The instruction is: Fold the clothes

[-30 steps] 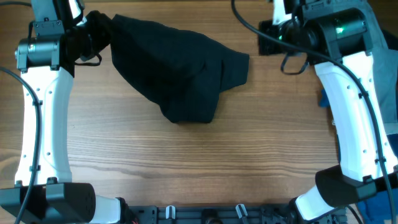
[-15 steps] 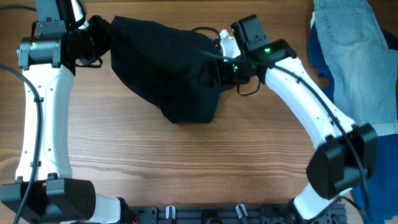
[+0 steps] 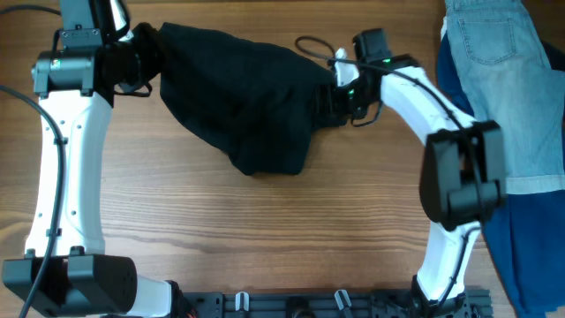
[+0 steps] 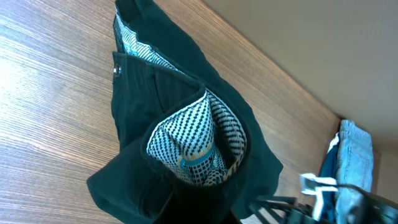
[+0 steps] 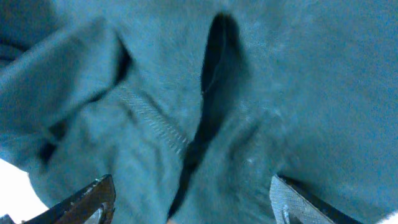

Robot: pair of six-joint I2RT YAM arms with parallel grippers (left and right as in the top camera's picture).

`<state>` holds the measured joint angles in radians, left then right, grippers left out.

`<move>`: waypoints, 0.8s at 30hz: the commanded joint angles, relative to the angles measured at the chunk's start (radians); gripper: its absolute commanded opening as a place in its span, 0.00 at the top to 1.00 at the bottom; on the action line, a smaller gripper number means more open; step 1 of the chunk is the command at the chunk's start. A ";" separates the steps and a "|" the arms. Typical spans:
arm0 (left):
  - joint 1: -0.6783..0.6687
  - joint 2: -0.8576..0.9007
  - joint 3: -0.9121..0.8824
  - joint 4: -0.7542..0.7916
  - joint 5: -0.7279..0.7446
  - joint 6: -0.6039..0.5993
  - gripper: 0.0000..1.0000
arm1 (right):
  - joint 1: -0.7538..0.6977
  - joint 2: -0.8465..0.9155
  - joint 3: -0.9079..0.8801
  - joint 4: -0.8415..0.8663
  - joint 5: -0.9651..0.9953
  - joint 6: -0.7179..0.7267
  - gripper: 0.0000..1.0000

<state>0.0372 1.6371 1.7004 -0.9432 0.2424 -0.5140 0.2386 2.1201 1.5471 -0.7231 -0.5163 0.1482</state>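
The black garment (image 3: 256, 106) hung from the raised left gripper, its lower part on the table (image 3: 265, 238), its nearest lobe sagging toward the robot and its far edge strung between the two arms. At the garment's far left corner the left gripper (image 3: 141, 55) was pressed together on a bunch of fabric. Its wrist view showed cloth trailing away with the checked lining (image 4: 199, 143) of the waistband turned out. At the garment's right end the right gripper (image 5: 193, 200) stood spread wide just over the cloth, pinching nothing.

The step in hand looked like taking a second hold at that right end. It would go best if the jaws came down on a true edge or the stitched seam, not on the loose fold beside the dark slit. The left grip should stay firm so the cloth could then be drawn flat.

Much was uncertain. The left fingers were out of their own camera's sight, and from overhead the right fingertips were lost against the black cloth. Whether leg or waistband lay under them could not be told, nor how many layers. Right of the garment, a denim garment (image 3: 503, 71) and a blue cloth (image 3: 530, 256) ran off the frame.
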 commanded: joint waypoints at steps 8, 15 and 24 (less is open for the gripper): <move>-0.055 0.001 0.001 -0.004 -0.059 0.011 0.96 | 0.026 0.036 0.123 -0.023 0.009 -0.019 0.26; -0.055 0.001 0.001 -0.005 -0.061 0.011 0.96 | 0.029 0.036 0.246 -0.091 0.045 -0.040 0.20; -0.055 0.001 0.001 -0.005 -0.061 0.011 0.96 | 0.035 0.083 0.246 -0.087 0.047 -0.040 0.19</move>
<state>-0.0132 1.6371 1.7004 -0.9504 0.1864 -0.5137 0.2623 2.1494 1.7756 -0.8120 -0.4850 0.1257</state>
